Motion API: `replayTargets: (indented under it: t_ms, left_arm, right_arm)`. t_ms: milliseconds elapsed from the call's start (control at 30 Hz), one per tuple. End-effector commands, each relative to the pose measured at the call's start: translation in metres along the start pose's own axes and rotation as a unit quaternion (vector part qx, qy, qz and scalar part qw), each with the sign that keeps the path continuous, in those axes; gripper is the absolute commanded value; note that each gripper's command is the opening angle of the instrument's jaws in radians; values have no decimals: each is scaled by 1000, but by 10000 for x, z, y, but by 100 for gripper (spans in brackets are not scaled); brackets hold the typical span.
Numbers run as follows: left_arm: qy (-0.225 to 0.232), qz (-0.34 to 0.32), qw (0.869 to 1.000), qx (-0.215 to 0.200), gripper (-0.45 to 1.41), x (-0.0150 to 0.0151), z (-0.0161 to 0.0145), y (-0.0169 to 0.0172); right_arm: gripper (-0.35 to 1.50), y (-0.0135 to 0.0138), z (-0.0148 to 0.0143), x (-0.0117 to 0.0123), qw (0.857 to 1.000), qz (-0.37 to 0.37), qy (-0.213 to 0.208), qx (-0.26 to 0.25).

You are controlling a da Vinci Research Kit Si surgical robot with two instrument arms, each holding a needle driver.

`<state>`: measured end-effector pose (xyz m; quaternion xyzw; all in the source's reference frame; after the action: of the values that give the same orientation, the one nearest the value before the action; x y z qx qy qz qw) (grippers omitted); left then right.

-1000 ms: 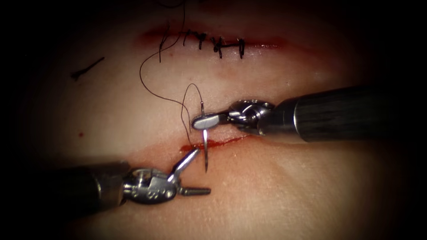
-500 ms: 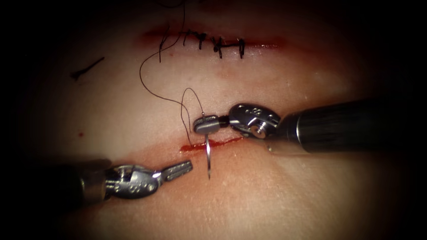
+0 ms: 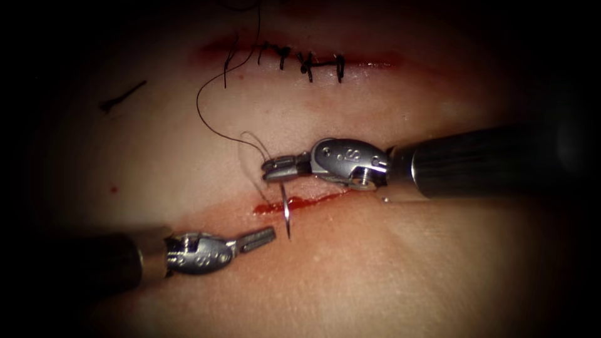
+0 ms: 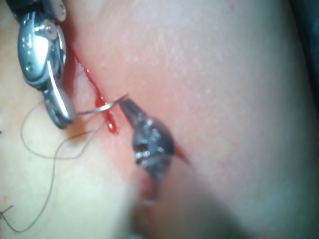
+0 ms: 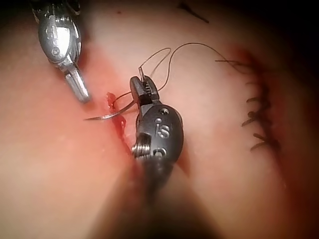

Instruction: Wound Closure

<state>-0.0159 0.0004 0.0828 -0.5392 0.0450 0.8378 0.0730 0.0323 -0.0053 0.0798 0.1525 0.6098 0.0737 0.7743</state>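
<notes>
Stitches (image 3: 300,61) close the upper cut; the lower cut (image 3: 300,202) gapes unsutured. My right tool (image 3: 275,168) clamps the needle (image 3: 286,213) near its tail, above tissue (image 3: 407,269); left tool (image 3: 260,238) shut, empty

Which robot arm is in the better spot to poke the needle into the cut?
Probably the right tool: its jaws already grip the needle near its thread end, with the point hanging over the cut. The left tool sits shut beside the point, holding nothing.
</notes>
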Motion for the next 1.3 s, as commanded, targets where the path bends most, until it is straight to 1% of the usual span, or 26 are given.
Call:
replayTargets:
  t_ms: [33, 200, 367, 533, 767, 1033, 1300]
  left_arm:
    - [0, 0, 1000, 0, -20, -4, 8, 5]
    - [0, 0, 1000, 0, -20, -4, 8, 7]
    - [-1, 1, 1000, -1, -20, -5, 8, 10]
    - [-1, 0, 1000, -3, -22, -5, 8, 12]
    - [-1, 0, 1000, -3, -23, -5, 8, 13]
    - [-1, 0, 1000, -3, -25, -5, 7, 13]
    - [-1, -1, 1000, -3, -27, -4, 7, 13]
  right_arm:
    - [-35, 2, 10, -2, 1000, -11, 1, -1]
    - [-35, 5, 19, 0, 999, -48, 0, -5]
    - [-35, 10, 21, 0, 996, -85, -1, -10]
    - [-35, 16, 22, 0, 991, -130, -4, -17]
    - [-35, 17, 27, 2, 984, -176, -3, -21]
    - [-35, 16, 31, 3, 980, -199, -5, -23]
    - [-35, 3, 36, -2, 978, -207, -6, -24]
